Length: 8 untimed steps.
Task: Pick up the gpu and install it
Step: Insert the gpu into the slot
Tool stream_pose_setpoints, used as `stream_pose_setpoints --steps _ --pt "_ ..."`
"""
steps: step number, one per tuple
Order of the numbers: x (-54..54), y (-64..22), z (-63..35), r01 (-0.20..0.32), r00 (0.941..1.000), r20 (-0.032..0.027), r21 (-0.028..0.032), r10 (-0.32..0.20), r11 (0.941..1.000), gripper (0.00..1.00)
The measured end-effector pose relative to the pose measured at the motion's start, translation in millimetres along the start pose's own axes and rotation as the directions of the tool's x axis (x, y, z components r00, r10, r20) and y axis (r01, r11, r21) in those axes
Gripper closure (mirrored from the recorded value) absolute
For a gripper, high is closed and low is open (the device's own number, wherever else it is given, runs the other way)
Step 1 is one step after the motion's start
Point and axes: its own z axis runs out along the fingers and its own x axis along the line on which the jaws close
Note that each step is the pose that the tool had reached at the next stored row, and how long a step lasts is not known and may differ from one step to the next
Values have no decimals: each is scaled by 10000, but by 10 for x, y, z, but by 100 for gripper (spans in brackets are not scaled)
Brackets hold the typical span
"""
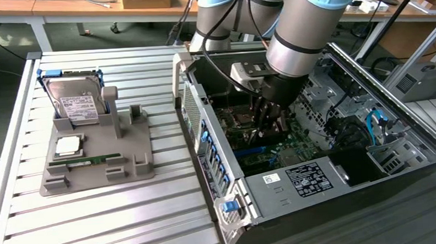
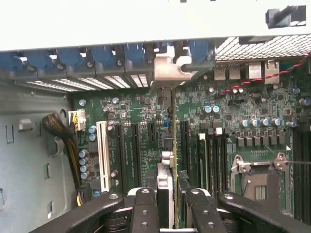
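GPU [image 2: 173,145] stands on edge between the end effector's [image 2: 173,213] two black fingers [image 2: 144,213], which are clenched on it — in the wrist view the card runs as a thin line straight away from the fingertips toward its silver bracket [image 2: 167,73], which sits against the blue-clipped rear slot openings of the case. The card hangs just over the green motherboard [image 2: 228,126], in line with the dark expansion slots; whether its edge is seated in a slot cannot be told. At about 9 o'clock of the card in that view stands a white slot [image 2: 102,150], and beyond it a bundle of brown cables [image 2: 60,133]; at about 3 o'clock lies the open processor socket [image 2: 257,177] with its metal frame.

In the exterior view the end effector [image 1: 271,119] reaches down into the open computer case [image 1: 316,178] at the middle of the picture, with the grey arm [image 1: 306,35] rising toward 12 o'clock. At 9 o'clock of the case, well apart from it, a grey holder [image 1: 95,171] rests on the ribbed bench [image 1: 97,226] — it carries a silver hard drive [image 1: 76,103] with a white label, a square processor chip [image 1: 67,145] and a narrow green memory stick [image 1: 94,160].
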Motion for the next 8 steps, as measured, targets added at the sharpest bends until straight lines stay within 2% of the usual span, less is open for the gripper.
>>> stream_pose_setpoints --steps 6,8 --pt "-25 76 88 5 10000 -2 0 -5 10000 73" --pt "-25 76 105 6 10000 -1 -1 -6 10000 73"
